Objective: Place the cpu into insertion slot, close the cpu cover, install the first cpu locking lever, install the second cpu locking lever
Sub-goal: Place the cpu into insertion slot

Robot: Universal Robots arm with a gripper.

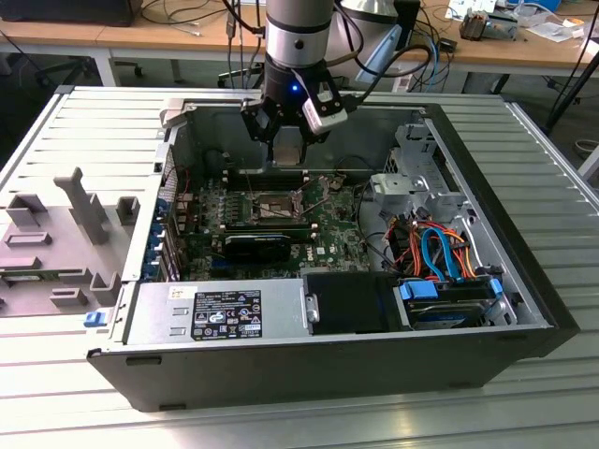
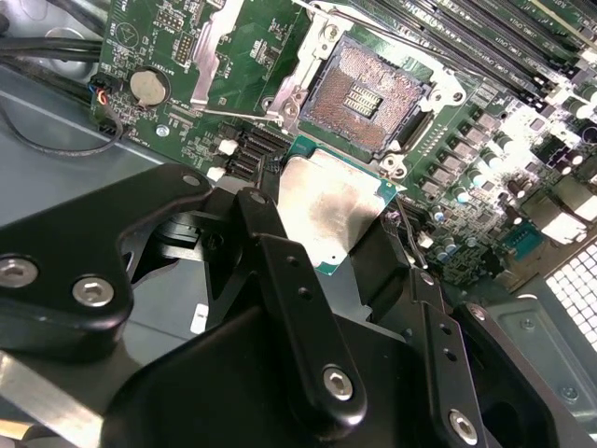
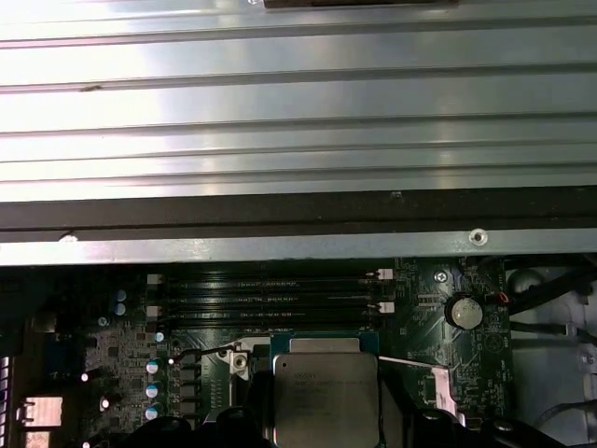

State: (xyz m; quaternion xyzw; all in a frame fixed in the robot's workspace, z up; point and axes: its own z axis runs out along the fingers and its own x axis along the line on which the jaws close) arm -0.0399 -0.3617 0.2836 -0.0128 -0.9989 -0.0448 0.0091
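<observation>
Gripper (image 1: 288,142) pinches cpu (image 2: 328,205) by its edges | hovers over bare insertion slot (image 2: 368,98) | best: keep level, square corners, lower softly

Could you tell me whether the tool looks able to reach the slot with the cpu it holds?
Probably yes: the tool grips the cpu above the board, and the slot lies bare, its contacts exposed, with nothing across it.

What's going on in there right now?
The arm's black gripper grips the flat square silvery-grey cpu by its edges, holding it above the green circuit board inside the open computer case. The square dark insertion slot with its shiny metal rim lies uncovered and empty; the cpu is not yet seated.
</observation>
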